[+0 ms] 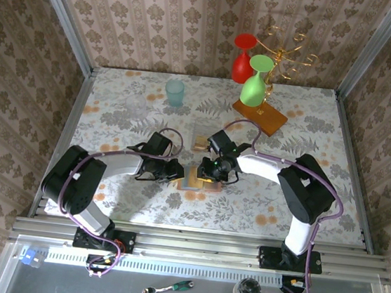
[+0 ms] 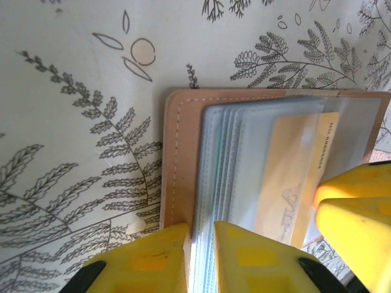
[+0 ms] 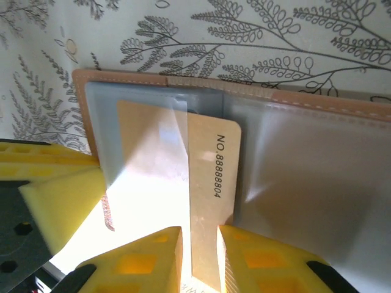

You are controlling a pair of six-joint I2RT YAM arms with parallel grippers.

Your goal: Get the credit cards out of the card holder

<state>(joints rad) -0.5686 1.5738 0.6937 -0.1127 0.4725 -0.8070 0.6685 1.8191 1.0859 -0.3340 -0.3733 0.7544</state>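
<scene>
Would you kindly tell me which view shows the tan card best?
The right wrist view: the tan card, number readable, sticks partly out of the card holder, between the right gripper's parted fingers. Left wrist shows it through plastic; top external, too small to tell.

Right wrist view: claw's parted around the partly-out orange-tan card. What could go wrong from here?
1. Right claw is parted around the end of the orange-tan plastic card; it may slip.
2. Left claw is still part open at one edge of the tan-brown leather card holder; it could drag along with the card.
</scene>
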